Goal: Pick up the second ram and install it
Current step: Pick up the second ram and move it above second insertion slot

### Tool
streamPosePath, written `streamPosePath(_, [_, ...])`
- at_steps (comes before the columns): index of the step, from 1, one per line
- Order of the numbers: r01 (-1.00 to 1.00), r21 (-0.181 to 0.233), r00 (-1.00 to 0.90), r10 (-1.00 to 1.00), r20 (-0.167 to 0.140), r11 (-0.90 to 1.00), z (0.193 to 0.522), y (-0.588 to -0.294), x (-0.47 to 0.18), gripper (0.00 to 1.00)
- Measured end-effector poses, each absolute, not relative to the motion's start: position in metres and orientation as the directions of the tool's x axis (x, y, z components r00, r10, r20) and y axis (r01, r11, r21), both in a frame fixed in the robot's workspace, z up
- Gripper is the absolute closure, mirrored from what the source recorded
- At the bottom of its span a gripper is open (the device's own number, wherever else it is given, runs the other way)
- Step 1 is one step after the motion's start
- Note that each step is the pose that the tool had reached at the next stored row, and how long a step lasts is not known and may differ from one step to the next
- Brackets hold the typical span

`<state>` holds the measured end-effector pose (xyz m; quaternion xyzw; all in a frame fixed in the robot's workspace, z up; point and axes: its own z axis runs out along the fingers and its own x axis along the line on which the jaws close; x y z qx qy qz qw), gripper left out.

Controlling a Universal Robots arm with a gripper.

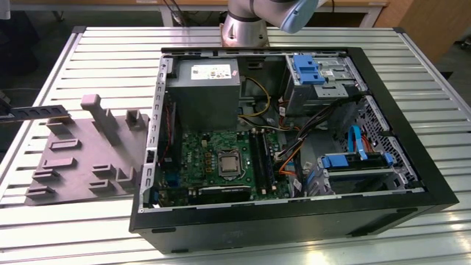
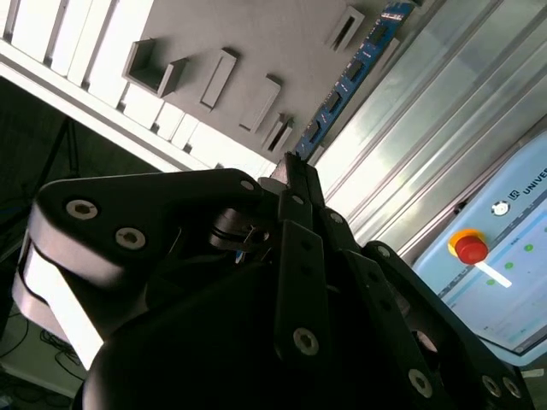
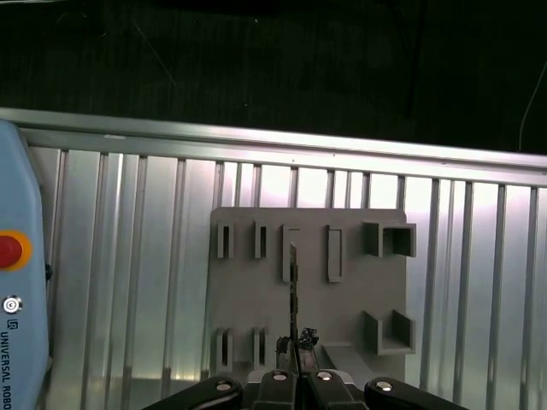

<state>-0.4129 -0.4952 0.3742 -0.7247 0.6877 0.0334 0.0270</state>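
One end effector clamped tight on one second ram, over one grey slotted block.

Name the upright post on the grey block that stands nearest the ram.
The taller post, toward the exterior view's left; the ram hovers just beside it, the shorter post stands farther off.

The surface is silvery metal, ribbed in parallel slats. The fixture block is plain matte grey. The computer case is black outside. Inside it are a green motherboard, a grey power supply, blue drive latches and orange cables. The second ram is a blue board with a row of dark chips. The jaws are black. The teach pendant is pale blue, its red button ringed in yellow.
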Motion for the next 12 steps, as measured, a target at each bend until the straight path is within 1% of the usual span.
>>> streamPosePath(12, [-0.999, 0.006, 0.052, -0.995, -0.086, -0.053, 0.3815, -0.4952, -0.4129, 0.89])
